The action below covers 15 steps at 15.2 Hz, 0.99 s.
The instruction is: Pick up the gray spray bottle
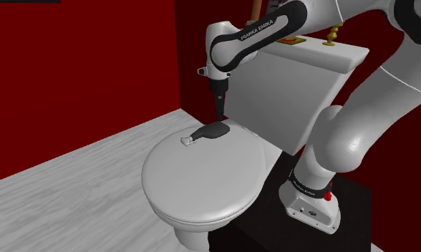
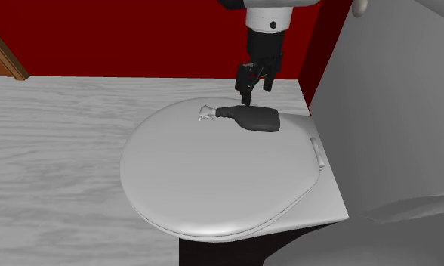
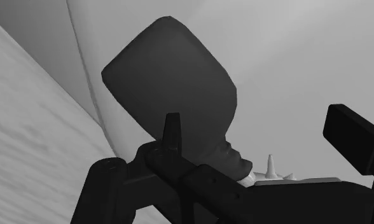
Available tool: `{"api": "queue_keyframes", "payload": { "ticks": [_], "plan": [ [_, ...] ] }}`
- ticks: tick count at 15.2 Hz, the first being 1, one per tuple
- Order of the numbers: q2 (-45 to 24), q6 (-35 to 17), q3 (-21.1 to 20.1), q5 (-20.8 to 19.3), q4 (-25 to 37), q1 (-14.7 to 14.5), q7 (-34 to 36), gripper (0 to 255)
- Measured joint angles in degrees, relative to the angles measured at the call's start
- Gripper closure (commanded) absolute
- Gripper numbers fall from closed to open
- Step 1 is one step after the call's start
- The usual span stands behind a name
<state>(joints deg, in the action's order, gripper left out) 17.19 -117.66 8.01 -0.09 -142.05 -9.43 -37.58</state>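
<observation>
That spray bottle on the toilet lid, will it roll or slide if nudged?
Probably slides: the spray bottle lies on its side on a smooth toilet lid. Rolling seems unlikely, since its dark body looks broad and flattish. Its pale nozzle end would likely swing round.

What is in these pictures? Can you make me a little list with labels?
thing to grab: dark grey spray bottle, pale nozzle
how it lies: on its side
where: on the closed white toilet lid, at the edge nearest the tank
gripper: black gripper, fingers open, just above the bottle, not holding it
wall: dark red wall
floor: pale floor
</observation>
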Motion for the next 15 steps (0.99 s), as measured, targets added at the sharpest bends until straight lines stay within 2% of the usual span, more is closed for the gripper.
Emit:
{"api": "queue_keyframes", "payload": {
  "ticks": [3,8,15],
  "plan": [
    [-7.45,-5.63,0.44,1.49,2.41,-2.05,-7.75,0],
    [-16.93,-11.45,0.12,4.22,6.91,-4.12,-20.30,0],
    [-21.85,-17.25,-0.23,5.75,6.07,-4.33,-23.18,0]
  ]
}}
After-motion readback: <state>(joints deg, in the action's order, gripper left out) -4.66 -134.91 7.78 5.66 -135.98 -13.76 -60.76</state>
